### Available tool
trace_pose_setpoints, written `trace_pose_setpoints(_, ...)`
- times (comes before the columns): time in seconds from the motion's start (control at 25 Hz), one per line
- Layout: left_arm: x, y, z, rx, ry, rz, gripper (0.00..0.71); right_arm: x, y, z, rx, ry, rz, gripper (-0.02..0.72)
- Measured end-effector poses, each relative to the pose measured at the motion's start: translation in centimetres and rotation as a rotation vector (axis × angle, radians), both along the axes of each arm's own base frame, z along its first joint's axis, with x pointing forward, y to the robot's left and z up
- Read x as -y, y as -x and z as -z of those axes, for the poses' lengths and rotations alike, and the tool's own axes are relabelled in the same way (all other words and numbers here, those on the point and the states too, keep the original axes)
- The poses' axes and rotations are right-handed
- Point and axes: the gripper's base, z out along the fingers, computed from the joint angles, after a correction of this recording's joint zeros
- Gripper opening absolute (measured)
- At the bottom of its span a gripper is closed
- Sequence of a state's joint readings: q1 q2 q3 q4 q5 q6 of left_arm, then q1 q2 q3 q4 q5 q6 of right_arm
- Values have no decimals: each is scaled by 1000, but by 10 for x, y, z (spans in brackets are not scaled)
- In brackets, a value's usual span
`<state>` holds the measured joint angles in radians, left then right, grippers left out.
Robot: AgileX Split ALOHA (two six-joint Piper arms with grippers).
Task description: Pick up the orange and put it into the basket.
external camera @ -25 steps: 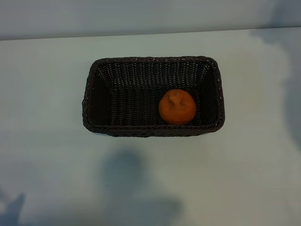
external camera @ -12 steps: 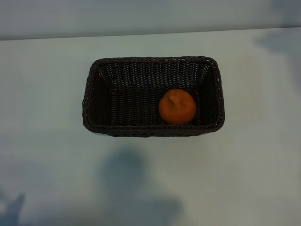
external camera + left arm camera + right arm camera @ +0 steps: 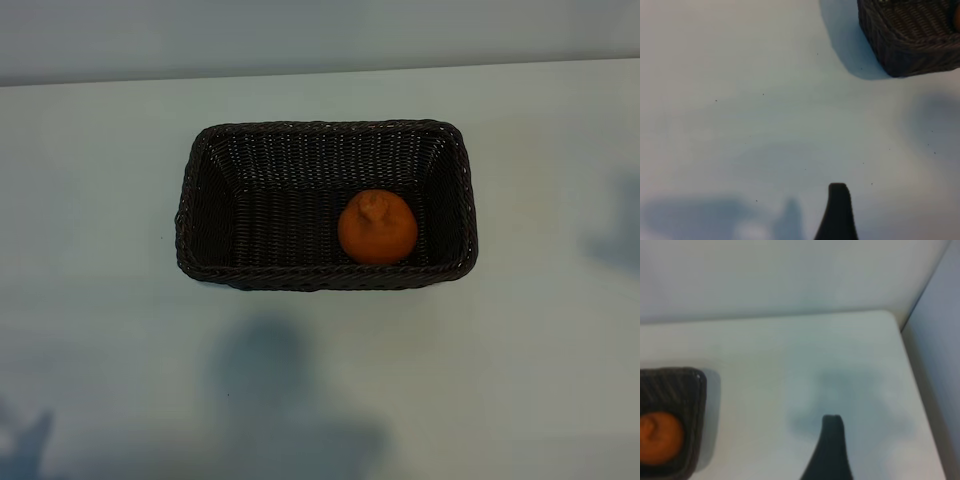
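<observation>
Grippers first: neither shows in the exterior view, and each wrist view catches only 1 dark fingertip of its own. The right gripper hangs over bare table beside the basket's short end, jaws apart and holding nothing. The left gripper hovers over open table well apart from the basket's corner, jaws likewise apart and empty. Outward from them, the table carries only soft shadows, 1 near its front edge and a fainter 1 toward its right edge. The basket sits about mid-table, a little nearer the back edge, long sides running left to right. The orange rests on the basket floor in the right half, close to the front wall, knob up, touched by no finger. Judging by this, the task looks finished: the orange is in and released. Nothing seems left except perhaps parking both arms clear of the basket.
</observation>
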<state>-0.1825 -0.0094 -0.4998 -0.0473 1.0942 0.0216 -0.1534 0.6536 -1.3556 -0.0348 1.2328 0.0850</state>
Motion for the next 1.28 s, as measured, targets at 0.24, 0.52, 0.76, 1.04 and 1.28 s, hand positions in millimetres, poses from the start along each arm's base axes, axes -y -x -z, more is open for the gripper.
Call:
trace_pose_setpoints(0.24,0,0,0,0,0,0,592,-14,80,31,171,10,-14,593)
trace_pose_setpoints(0.52,0,0,0,0,1,-1,592,-20,107,82,197,33,-36,593)
trace_pose_setpoints(0.76,0,0,0,-1,2,-2,592,-20,97,135,126,22,-60,593)
trace_pose_setpoints(1.04,0,0,0,-1,3,-2,592,-18,68,171,48,12,-87,593)
trace_pose_setpoints(1.28,0,0,0,0,2,-1,592,-18,53,194,-14,0,-121,593)
